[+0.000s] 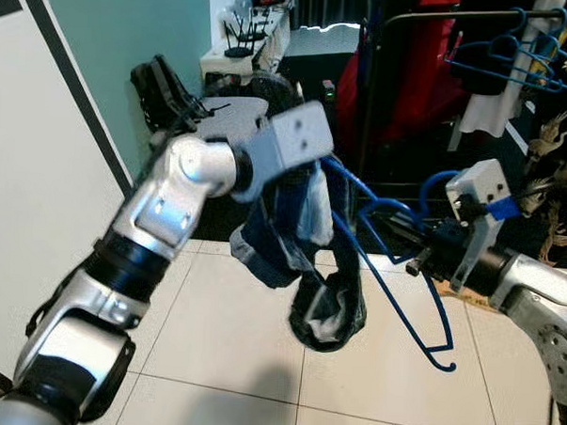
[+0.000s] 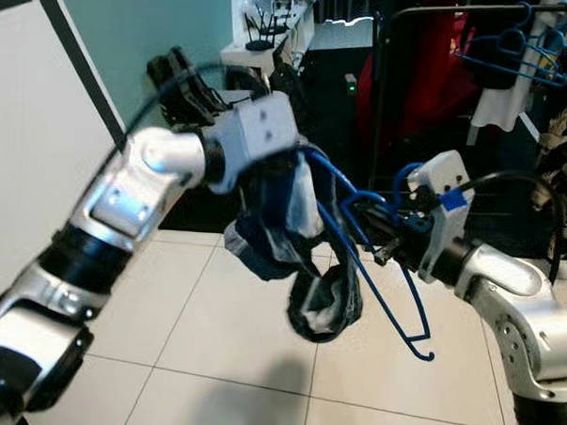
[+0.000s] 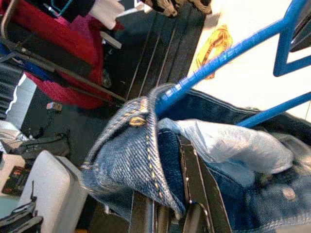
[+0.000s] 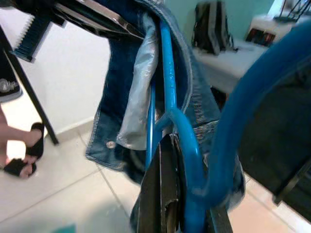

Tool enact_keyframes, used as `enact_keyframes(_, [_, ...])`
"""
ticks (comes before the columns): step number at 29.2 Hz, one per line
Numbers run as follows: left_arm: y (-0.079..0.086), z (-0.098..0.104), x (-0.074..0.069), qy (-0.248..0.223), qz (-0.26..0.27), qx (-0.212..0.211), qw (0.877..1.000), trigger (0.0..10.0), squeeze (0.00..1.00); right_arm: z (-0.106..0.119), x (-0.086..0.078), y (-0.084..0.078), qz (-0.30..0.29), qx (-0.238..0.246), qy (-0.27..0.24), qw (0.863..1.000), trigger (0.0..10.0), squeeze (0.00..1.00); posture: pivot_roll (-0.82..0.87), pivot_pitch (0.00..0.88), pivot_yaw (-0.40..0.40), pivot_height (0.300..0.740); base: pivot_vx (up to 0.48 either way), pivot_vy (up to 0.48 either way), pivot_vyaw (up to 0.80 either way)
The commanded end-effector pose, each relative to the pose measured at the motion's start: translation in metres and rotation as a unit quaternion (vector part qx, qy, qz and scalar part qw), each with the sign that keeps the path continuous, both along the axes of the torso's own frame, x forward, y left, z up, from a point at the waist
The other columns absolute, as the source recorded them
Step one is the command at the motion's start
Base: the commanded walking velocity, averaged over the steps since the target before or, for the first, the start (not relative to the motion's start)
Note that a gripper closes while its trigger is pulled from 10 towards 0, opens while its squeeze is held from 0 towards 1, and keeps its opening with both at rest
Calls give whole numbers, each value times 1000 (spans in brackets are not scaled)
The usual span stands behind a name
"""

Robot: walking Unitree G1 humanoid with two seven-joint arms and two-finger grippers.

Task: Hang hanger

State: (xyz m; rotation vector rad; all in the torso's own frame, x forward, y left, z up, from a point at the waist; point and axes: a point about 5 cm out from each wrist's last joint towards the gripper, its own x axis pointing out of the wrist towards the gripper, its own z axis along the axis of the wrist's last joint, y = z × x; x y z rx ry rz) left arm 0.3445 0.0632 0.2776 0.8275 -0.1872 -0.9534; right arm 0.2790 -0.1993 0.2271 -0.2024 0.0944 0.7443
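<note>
Clothes rack standing beyond the right pincer, red garment hanging on it, black backpack sitting behind the left pincer, white tiled floor lying below both.

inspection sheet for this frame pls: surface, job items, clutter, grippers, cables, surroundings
Surface: pale tiled floor; no table seen.
Job's things: blue hanger held in the air between the arms, a denim garment draped over one end. Clothes rail stands behind, not yet reached.
Clutter: empty blue hangers and a red garment on the rail.
Grippers: left gripper shut on the denim at the hanger's arm. Right gripper shut on the hanger just below its hook.
Cables: black cable looping off the right wrist.
Surroundings: teal wall, white desk in the background, a person's sandalled foot on the floor.
</note>
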Motion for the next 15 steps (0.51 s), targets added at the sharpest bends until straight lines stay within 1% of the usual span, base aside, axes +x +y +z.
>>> enact_keyframes(1, [-8,-1,-8,-15,-24,11,1000,10000,0,-2,1,7,17,-19,10,1000,10000,0,-60,0,102,740,0,0,0])
enact_keyframes(2, [-8,-1,-8,-15,-24,11,1000,10000,0,-2,1,7,17,-19,10,1000,10000,0,-60,0,102,740,0,0,0])
enact_keyframes(4, [-16,-14,-17,-14,-50,34,998,10000,0,-4,-1,9,28,-38,23,999,10000,0,-64,0,101,740,0,0,0])
enact_keyframes(6, [-16,-14,-17,-14,-50,34,998,10000,0,-4,-1,9,28,-38,23,999,10000,0,-64,0,101,740,0,0,0])
enact_keyframes(7, [-18,-19,-19,-17,-57,46,997,10000,0,-6,-3,10,38,-45,32,998,10000,0,-66,0,97,740,0,0,0])
enact_keyframes(8, [-22,-24,-24,-23,-66,56,996,10000,0,-10,-7,10,54,-66,51,995,10000,0,-67,0,93,740,0,0,0])
enact_keyframes(11, [-23,-24,-25,-25,-68,56,996,10000,0,-11,-7,10,56,-70,58,994,10000,0,-67,0,93,740,0,0,0])
enact_keyframes(12, [-26,-22,-29,-25,-77,51,995,10000,0,-11,-6,9,55,-77,60,994,10000,0,-66,0,92,740,0,0,0])
enact_keyframes(13, [-26,-22,-29,-25,-77,51,995,10000,0,-11,-6,9,55,-77,60,994,10000,0,-66,0,92,740,0,0,0])
enact_keyframes(15, [-34,-21,-39,-18,-104,42,994,10000,0,-11,-2,7,46,-86,57,994,10000,0,-59,0,91,740,0,0,0])
